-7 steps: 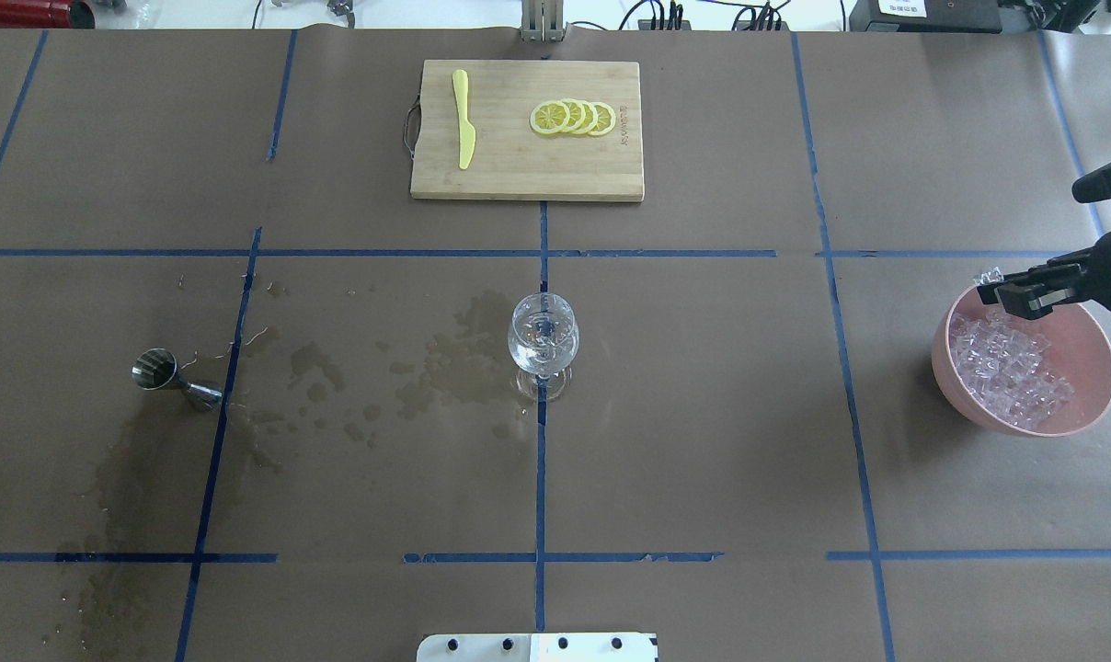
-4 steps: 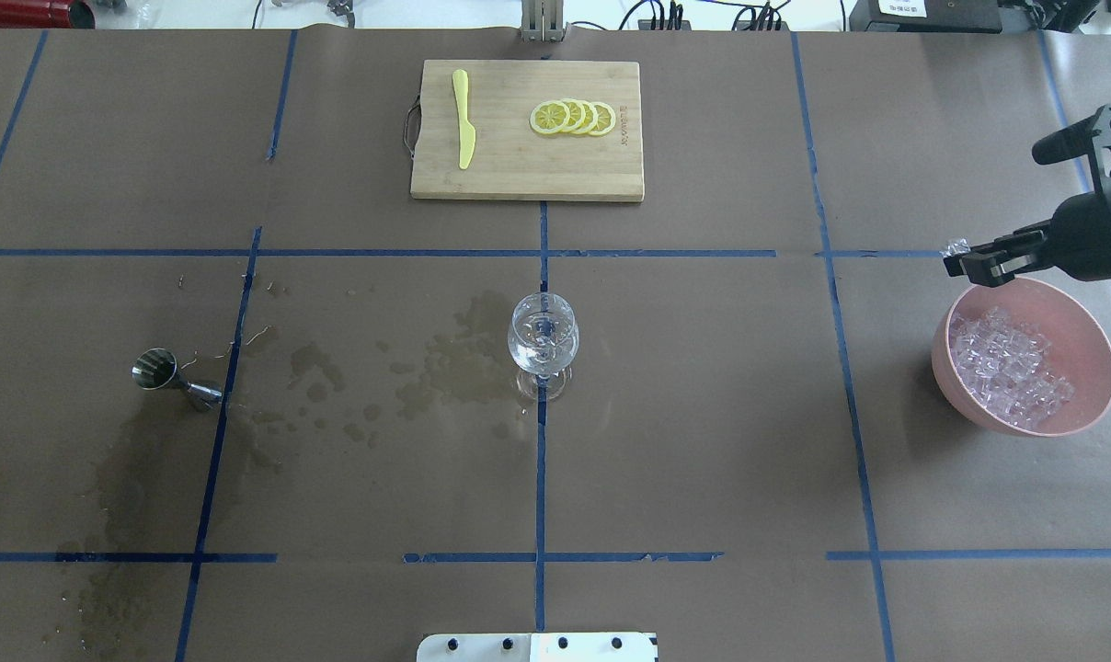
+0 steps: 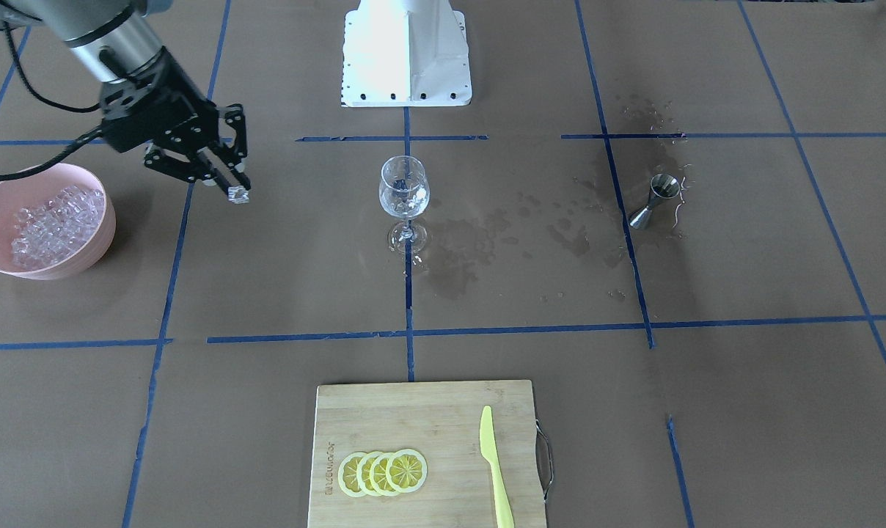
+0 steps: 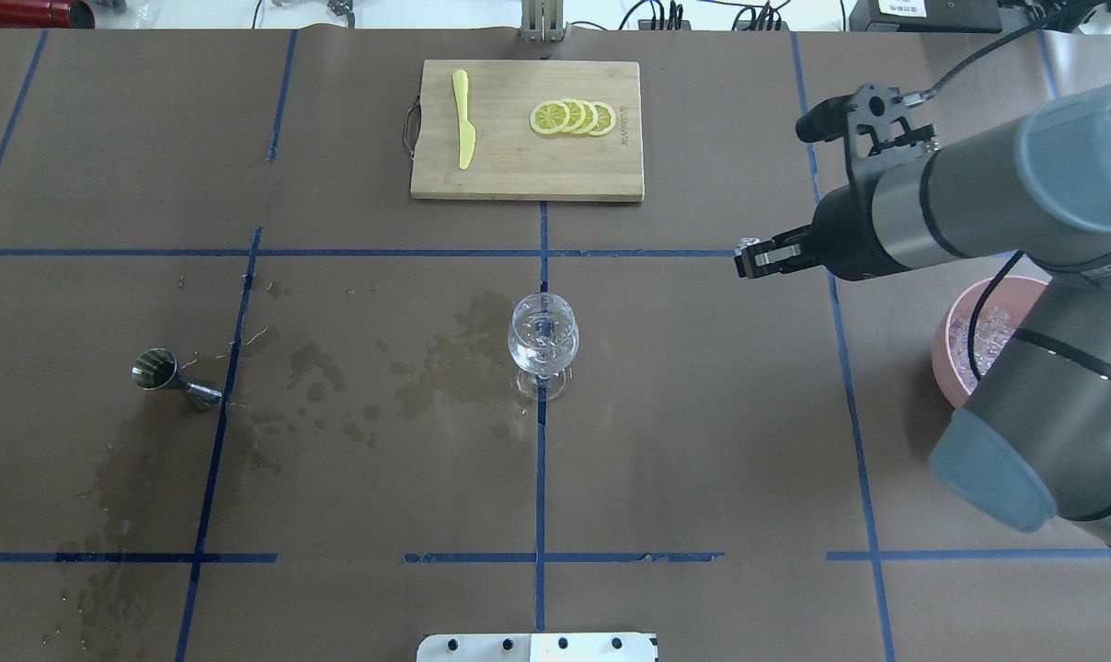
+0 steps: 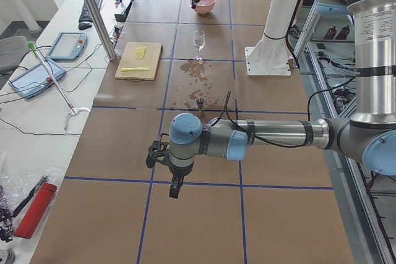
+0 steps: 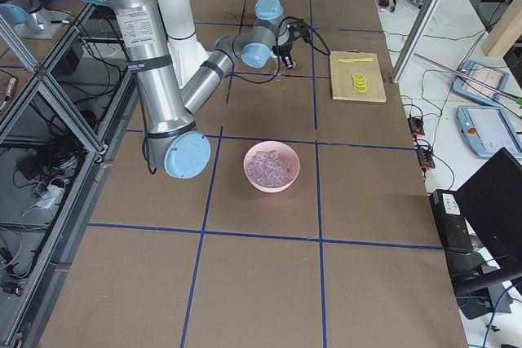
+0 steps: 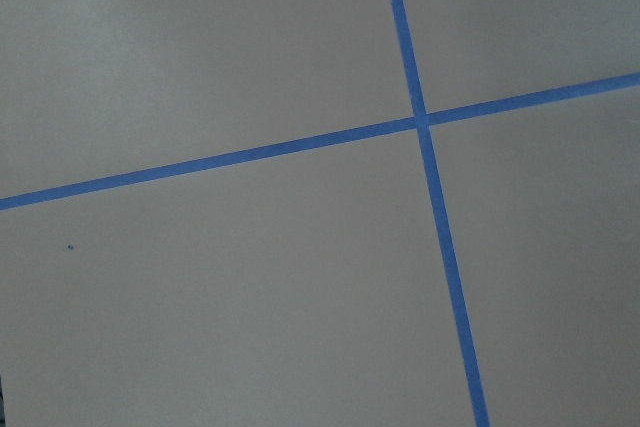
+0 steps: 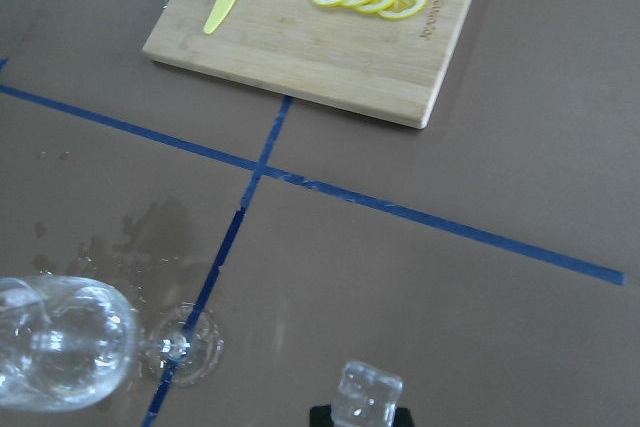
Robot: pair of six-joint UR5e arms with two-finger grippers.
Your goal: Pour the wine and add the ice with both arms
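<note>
1. We are pinching one ice cube (image 3: 238,195) in our right gripper (image 3: 235,188), up in the air near the glass (image 3: 404,189).
2. More ice (image 3: 50,224) is lying in the bowl (image 3: 61,270), farther from the glass.
3. Our left gripper (image 5: 175,188) is hanging well away from the glass; we cannot tell its opening.

Both arms are the same build: grey metal tubes with pale-blue caps (image 4: 992,469) on the fat round joints. The right arm (image 4: 979,202), upper right in the overhead view, ends in a black wrist and a skeletal black two-finger gripper (image 4: 749,260), with a thin black cable (image 4: 976,57) coming off its bracket. The left arm (image 5: 272,134) looks identical. White boxy base (image 3: 406,59) with a row of dark screws (image 3: 393,96).
</note>
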